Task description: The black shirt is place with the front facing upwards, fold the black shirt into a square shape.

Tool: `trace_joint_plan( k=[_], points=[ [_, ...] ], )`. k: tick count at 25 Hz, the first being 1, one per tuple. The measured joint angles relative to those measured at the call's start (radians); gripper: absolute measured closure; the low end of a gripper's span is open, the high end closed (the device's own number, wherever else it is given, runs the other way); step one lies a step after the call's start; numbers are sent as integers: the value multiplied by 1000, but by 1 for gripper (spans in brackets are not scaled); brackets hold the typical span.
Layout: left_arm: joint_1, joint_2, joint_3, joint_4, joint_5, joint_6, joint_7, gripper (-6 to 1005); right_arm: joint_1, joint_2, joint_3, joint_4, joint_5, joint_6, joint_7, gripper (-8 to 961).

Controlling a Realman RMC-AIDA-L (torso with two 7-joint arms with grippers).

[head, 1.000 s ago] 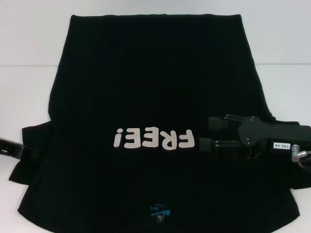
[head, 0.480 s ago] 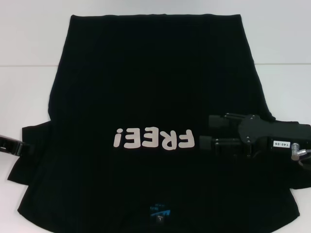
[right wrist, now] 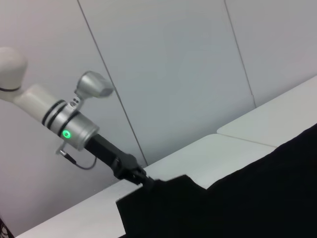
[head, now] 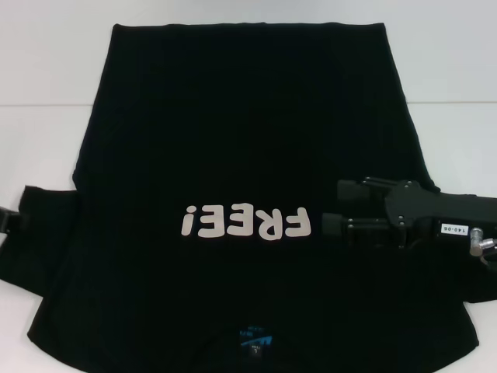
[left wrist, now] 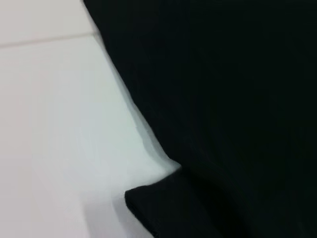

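Observation:
The black shirt [head: 233,116] lies spread flat on the white table [head: 46,78], front up. Its pale "FREE!" print [head: 245,223] sits mid-chest and a blue neck label [head: 256,340] shows at the near edge. My left gripper [head: 8,220] is at the far left edge, shut on the tip of the left sleeve [head: 43,225], which is drawn out sideways. The right wrist view shows that same left gripper [right wrist: 143,181] pinching the sleeve corner. My right gripper [head: 334,206] hovers over the shirt's right side beside the print, its two fingers apart and nothing between them.
White tabletop [left wrist: 59,124] borders the shirt on the left, right and far sides, with a seam line [head: 39,106] across it. A pale wall [right wrist: 198,74] stands behind the table. The left arm's silver wrist [right wrist: 74,129] reaches in over the table edge.
My left gripper has slid further left, nearly out of the head view, drawing the left sleeve outward with it. The right gripper has shifted slightly to the right.

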Motion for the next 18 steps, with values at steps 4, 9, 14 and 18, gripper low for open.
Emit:
trace_joint_plan(
  k=[4,9,14,18],
  points=[
    [4,12,-40,34,0,31,0,984,-8,0,0,0,7,-3,-7,39],
    [6,25,-88,46,-1,70,8,984,-15,0,0,1,9,-5,-16,39],
    [3,26,-97,51,-19,118,4,983,-15,1,2,1,9,-6,-22,38],
    [-2,31,-98,59,-49,147,-11,983,-16,1,2,2,9,-6,-24,38]
  ],
)
